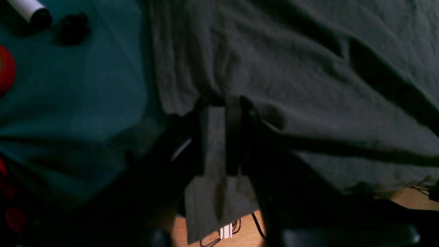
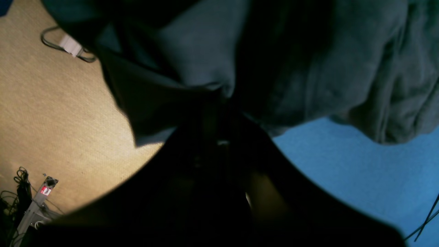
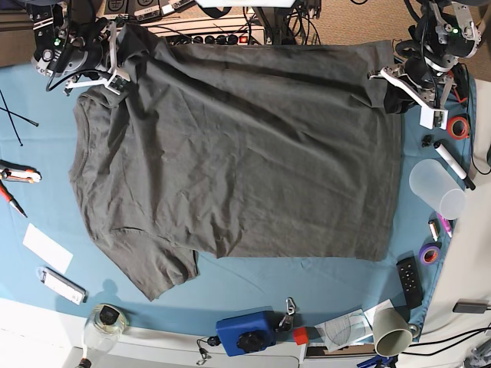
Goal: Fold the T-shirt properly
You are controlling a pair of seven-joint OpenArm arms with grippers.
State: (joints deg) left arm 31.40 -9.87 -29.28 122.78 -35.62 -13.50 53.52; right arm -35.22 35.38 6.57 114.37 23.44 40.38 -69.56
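Blue table cloth (image 3: 230,276) covers the bench, and the T-shirt (image 3: 238,153) lies spread flat across it, hem edge toward our right side of the base view, collar and one sleeve toward the left. We are at both far corners: our left gripper (image 1: 219,103) is still part open at the hem corner, fabric lying unbunched between the fingers in the wrist view. Our right gripper (image 2: 219,99) is closed on cloth at the shoulder edge, with shirt draped over it; the wrist view is dark, but cloth clearly gathers into the jaws. We judge this as the start of the first fold, grips still being made. Next move calls for lifting both corners together and carrying the far edge toward the near edge, keeping tension even so the shirt does not skew. Clutter sits close: a red tape roll (image 3: 459,126), a marker (image 3: 454,162) and a plastic cup (image 3: 436,188) beside the hem, pliers (image 3: 11,188) near the sleeve, a blue box (image 3: 245,331) at the near edge. The dragged edge could snag those.
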